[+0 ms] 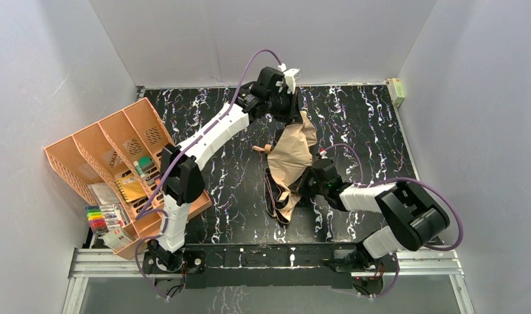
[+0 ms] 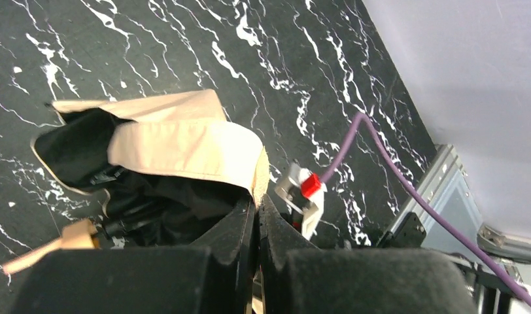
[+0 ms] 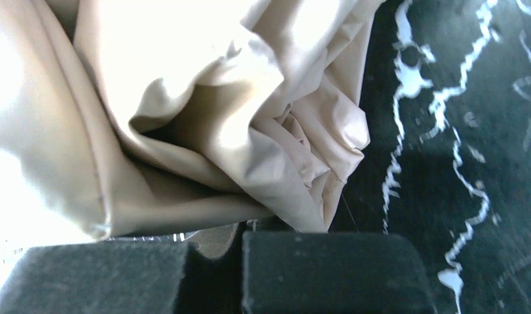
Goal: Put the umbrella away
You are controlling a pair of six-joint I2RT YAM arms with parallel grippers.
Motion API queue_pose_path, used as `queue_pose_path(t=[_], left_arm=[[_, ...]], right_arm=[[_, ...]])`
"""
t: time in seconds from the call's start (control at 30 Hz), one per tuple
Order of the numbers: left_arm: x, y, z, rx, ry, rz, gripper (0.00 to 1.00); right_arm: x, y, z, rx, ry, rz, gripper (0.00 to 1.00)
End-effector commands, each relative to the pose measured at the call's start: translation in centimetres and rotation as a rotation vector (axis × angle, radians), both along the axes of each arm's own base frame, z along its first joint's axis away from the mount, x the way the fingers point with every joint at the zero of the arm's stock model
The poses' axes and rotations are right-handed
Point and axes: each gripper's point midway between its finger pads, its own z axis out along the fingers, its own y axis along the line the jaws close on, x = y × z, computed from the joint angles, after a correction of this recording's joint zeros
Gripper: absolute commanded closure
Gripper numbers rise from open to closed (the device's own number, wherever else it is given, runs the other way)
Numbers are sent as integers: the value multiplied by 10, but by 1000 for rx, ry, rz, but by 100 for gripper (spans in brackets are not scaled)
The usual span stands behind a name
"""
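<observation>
Where the left wrist view looks down its own black fingers (image 2: 233, 235), the left jaws stand all but closed, with only a thin slit between them. The tan edge of the umbrella (image 2: 184, 147) runs down into that slit, so they pinch the canopy's rim. Just beyond the tips, toward the left of that frame, the canopy gapes to show its black lining and dark ribs, and a tan strap (image 2: 27, 260) trails to the lower left edge. At the bottom of the right wrist view the right jaws are drawn close too, their two dark pads (image 3: 328, 275) parted by a narrow gap into which a fold of the same tan cloth drops. Crumpled fabric fills the upper left of that frame and bare table (image 3: 485, 131) the right. From above, the left arm (image 1: 210, 134) reaches diagonally to the upper middle of the frame and holds the top end of the canopy. The right arm (image 1: 364, 195) comes in from the lower right and meets the umbrella's right flank at mid-frame. Between the two grips the umbrella lies half collapsed at the centre of the black, white-veined table, tan side uppermost, its black underside showing at the lower end. Well apart from it, at the left of the frame, an orange desk organizer (image 1: 152, 131) sits askew, with coloured markers (image 1: 99, 219) at its lower end. A small pale box (image 1: 397, 91) sits at the table's upper right corner.
</observation>
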Motion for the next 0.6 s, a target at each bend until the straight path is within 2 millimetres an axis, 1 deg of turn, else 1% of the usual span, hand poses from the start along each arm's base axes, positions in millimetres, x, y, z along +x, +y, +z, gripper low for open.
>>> queue_pose_path(t=[0.0, 0.03, 0.07, 0.1, 0.13, 0.17, 0.27, 0.3, 0.37, 0.47, 0.57], left_arm=[[-28, 4, 61, -148, -76, -78, 100], [-37, 9, 67, -163, -86, -80, 100], [-42, 12, 55, -151, -71, -72, 100], [-51, 18, 61, -164, -86, -64, 100], [-60, 23, 56, -168, -84, -55, 100], [-72, 29, 38, -158, -58, -46, 100], [-100, 37, 23, -202, -73, -21, 100], [-111, 38, 21, -223, -77, -11, 100], [-125, 41, 15, -270, -87, 8, 100], [-147, 43, -3, -318, -71, 14, 100], [-170, 40, -29, -328, -47, -11, 100]], right_arm=[[13, -13, -21, -113, -5, -39, 99], [14, -11, -20, -104, -11, -36, 99], [16, -9, -17, -94, -19, -32, 98], [17, -7, -13, -84, -29, -26, 98], [18, -5, -9, -75, -42, -20, 97], [19, -3, -6, -64, -51, -15, 96], [20, -1, 2, -54, -73, -4, 96], [20, -1, 4, -51, -77, -2, 96], [19, -1, 5, -48, -77, -3, 95], [17, 0, 4, -43, -67, 6, 94], [15, 1, 2, -38, -56, 13, 93]])
